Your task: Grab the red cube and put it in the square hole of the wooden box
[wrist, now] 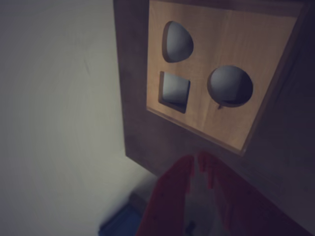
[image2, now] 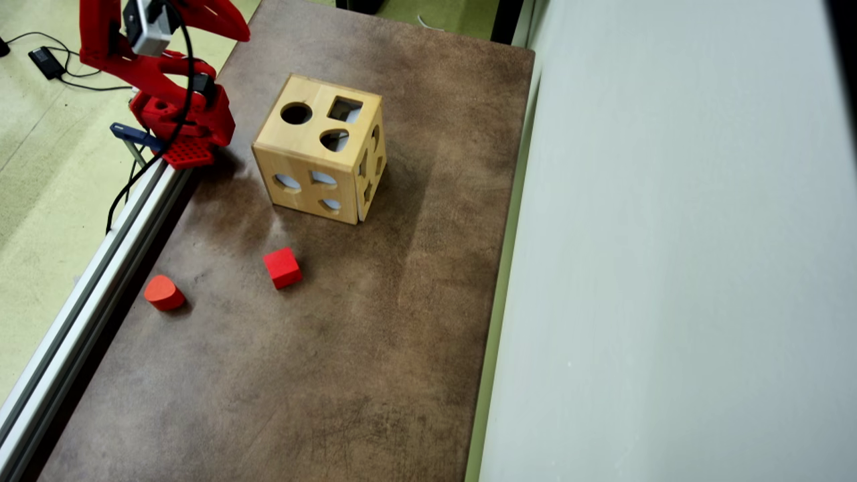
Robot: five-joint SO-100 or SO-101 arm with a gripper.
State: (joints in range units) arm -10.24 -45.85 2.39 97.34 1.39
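The red cube [image2: 282,268] lies on the brown table in the overhead view, in front of the wooden box [image2: 315,154] and apart from it. It does not show in the wrist view. The box's top face carries the square hole [image2: 345,109], a round hole and a teardrop hole. In the wrist view the box [wrist: 246,44] fills the upper right, with the square hole [wrist: 174,91] at lower left of its top. My red gripper [wrist: 197,160] enters from the bottom, its fingertips nearly touching and nothing between them. The arm [image2: 167,87] sits folded at the table's upper left corner, left of the box.
An orange-red block with a rounded top [image2: 164,292] rests near the table's left edge. An aluminium rail [image2: 87,294] runs along that edge. A pale panel [image2: 669,268] borders the right side. A blue clamp [image2: 134,134] is beside the arm's base.
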